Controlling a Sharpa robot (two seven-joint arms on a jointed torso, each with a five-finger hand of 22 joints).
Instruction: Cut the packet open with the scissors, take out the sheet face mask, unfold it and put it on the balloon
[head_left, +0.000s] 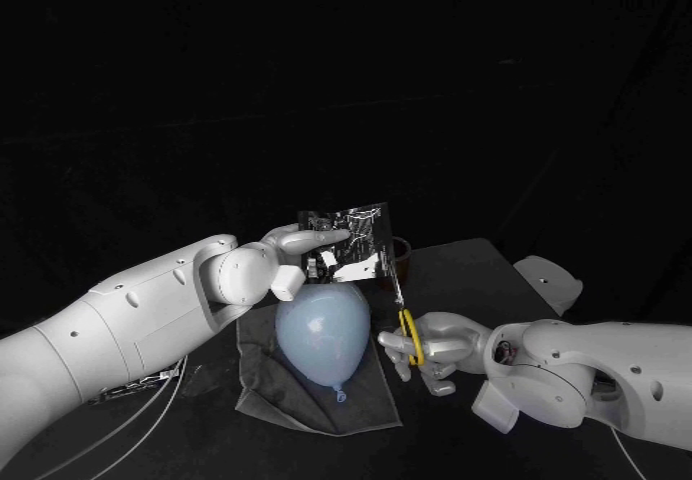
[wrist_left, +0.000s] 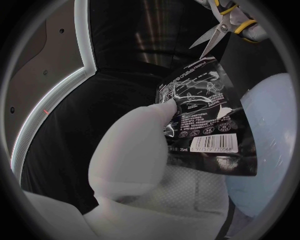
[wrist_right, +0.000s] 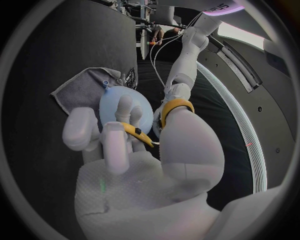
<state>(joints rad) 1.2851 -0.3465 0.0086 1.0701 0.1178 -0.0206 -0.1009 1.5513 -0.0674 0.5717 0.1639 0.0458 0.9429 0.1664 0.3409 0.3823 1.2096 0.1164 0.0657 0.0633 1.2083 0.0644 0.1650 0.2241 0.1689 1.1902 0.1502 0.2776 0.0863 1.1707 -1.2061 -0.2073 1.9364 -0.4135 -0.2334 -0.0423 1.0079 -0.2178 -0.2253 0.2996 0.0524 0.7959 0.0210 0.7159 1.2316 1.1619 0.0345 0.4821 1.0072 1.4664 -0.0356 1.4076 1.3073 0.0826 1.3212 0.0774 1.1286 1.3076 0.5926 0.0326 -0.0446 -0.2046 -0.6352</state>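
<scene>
1. The black worktop (head_left: 476, 270) carries a grey cloth (head_left: 289, 395) in the lower middle of the head view, probably laid there to keep the balloon from rolling.
2. The pale blue balloon (head_left: 320, 330) lies on the cloth, knot toward the bottom edge, ready to receive the mask.
3. The left hand (head_left: 267, 268), left of centre, grasps the black face-mask packet (head_left: 346, 243) by one side. It holds the packet above the balloon, which leaves the opposite edge free for cutting.
4. The right hand (head_left: 433, 352), lower right of centre, is clenched around the yellow-handled scissors (head_left: 400, 300). The slightly parted blades point up at the packet's free edge; I cannot tell whether they touch it.
</scene>
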